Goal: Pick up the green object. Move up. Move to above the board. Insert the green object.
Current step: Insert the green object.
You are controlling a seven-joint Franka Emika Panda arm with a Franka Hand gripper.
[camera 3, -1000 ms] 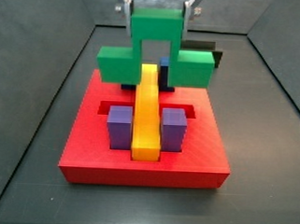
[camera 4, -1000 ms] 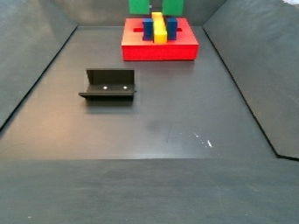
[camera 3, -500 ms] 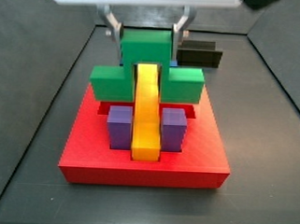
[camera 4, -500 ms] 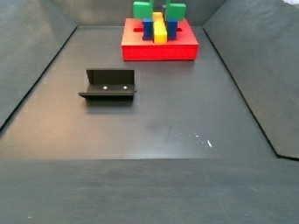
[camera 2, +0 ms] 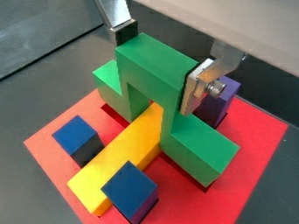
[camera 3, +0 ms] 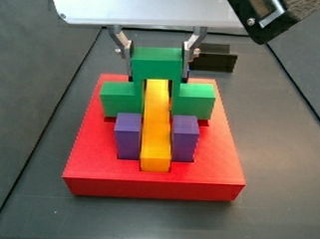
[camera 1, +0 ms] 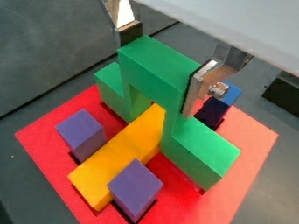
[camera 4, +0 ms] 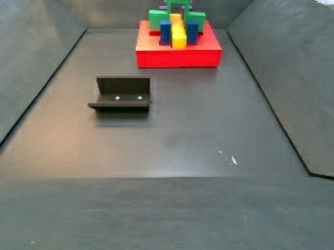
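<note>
In a side view, the dark L-shaped fixture [camera 4: 121, 95] stands alone on the grey floor [camera 4: 170, 176] in the left middle of the frame, well apart from the red board [camera 4: 179, 57] at the top centre.

In a side view, the board [camera 3: 154, 171] fills the lower middle of the frame. A long yellow bar [camera 3: 155, 123] runs up its centre, with a purple block [camera 3: 127, 133] touching it on the left and another purple block [camera 3: 186, 136] on the right. Behind them the green object [camera 3: 157, 80] straddles the middle of the bar, its side arms low on the board and its raised cube between the silver fingers [camera 3: 123, 40]. The gripper [camera 3: 159, 44] sits just above the board at the upper centre, clamped on the green object's raised cube. A small black block [camera 3: 216, 59] lies behind the board at the upper right.

In both wrist views the gripper [camera 1: 167, 54] grips the green object [camera 1: 163, 101] from two sides, one finger plate [camera 2: 201, 84] pressed flat against the cube's side. The yellow bar [camera 2: 122, 156] passes under the green object's arch. A blue block [camera 2: 77, 137] sits beside the bar in a wrist view, and the red board [camera 1: 263, 162] shows around the pieces.
</note>
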